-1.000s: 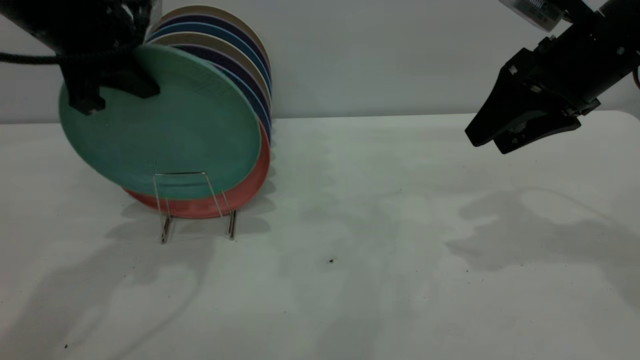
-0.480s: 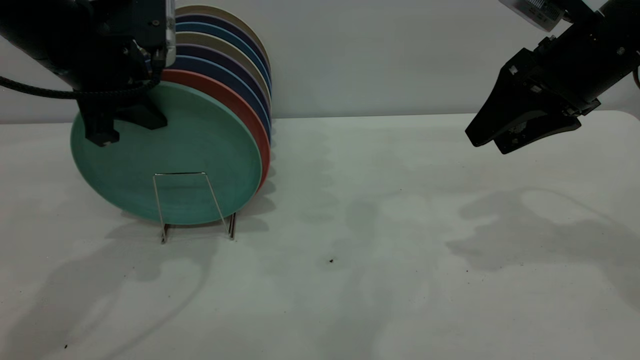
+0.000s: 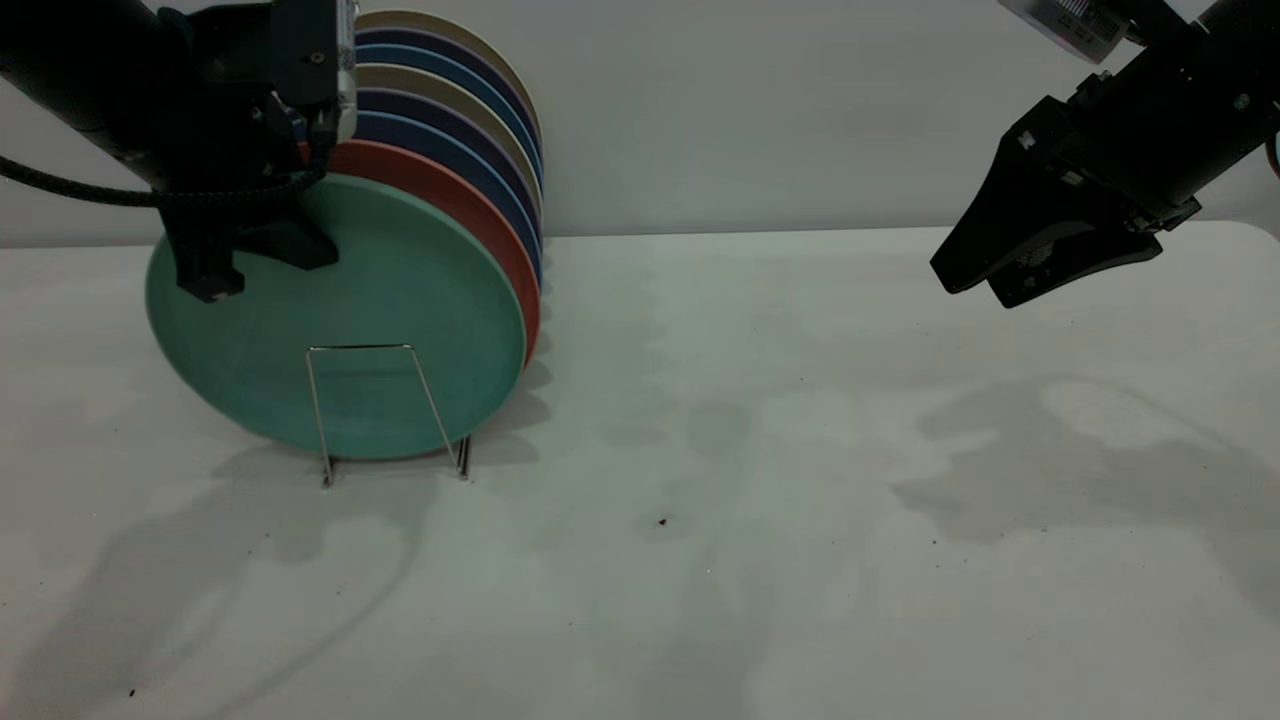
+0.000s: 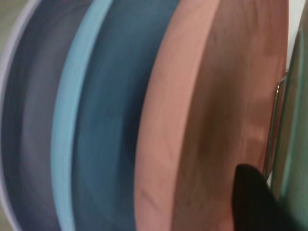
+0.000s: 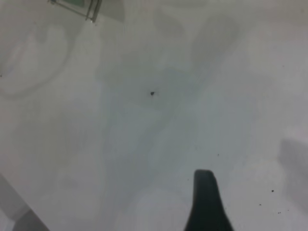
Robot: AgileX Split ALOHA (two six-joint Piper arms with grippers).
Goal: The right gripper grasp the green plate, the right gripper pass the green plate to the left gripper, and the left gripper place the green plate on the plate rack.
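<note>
The left gripper (image 3: 255, 255) reaches in from the upper left on its bulky black arm, wrist tipped down, with its two black fingers clamped over the upper left rim of the green plate (image 3: 380, 330), one finger on the near face and the other behind it. A braided black cable (image 3: 60, 185) trails off to the left edge. In the left wrist view one dark fingertip (image 4: 252, 197) lies against the teal edge (image 4: 294, 125), with a silver wire of the rack (image 4: 274, 130) between that edge and the salmon-pink plate (image 4: 211, 120).

The green plate stands on edge in the front slot of the plate rack (image 3: 388, 410), just behind the front trapezoid loop, leaning slightly back. Its lower rim is down at the rack's base. It is round, matte teal-green, with a low raised rim. Directly behind it sits the salmon-pink plate (image 3: 480, 225), then a row of dark blue plates (image 3: 490, 170) and beige plates (image 3: 470, 45), all upright in the same rack. The rack stands on the white table (image 3: 800, 500).

The right gripper (image 3: 975, 285) hangs well apart at the upper right, above the table, pointing down and left, holding nothing; its fingers are wide open
</note>
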